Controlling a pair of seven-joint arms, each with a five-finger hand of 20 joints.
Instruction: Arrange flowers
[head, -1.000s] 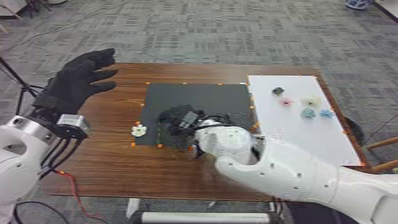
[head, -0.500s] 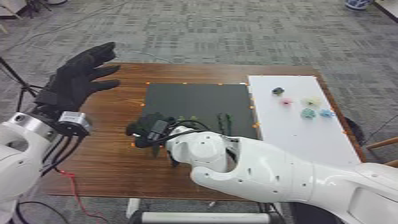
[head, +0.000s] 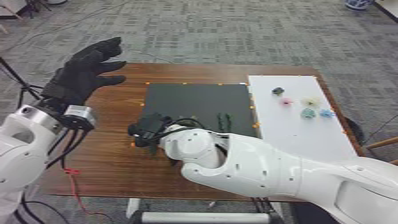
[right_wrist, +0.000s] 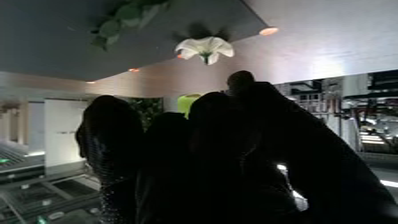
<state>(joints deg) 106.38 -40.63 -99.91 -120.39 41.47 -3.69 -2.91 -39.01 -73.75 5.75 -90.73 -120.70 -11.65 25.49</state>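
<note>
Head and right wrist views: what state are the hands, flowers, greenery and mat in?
Left hand: open, raised.
Right hand: closed, fingers curled.
White flower: petals spread, by the mat's edge.
Leafy greenery: loose on the mat.
Pink flower: loose on the white sheet.
Blue flower: loose on the white sheet.
Dark mat: flat on the table.

From the head, one camera is looking forward and down over the whole surface (head: 111, 175); from the right wrist, another is looking out along the right hand (head: 148, 128), closer in. Both are taking in the dark mat (head: 195, 97).
</note>
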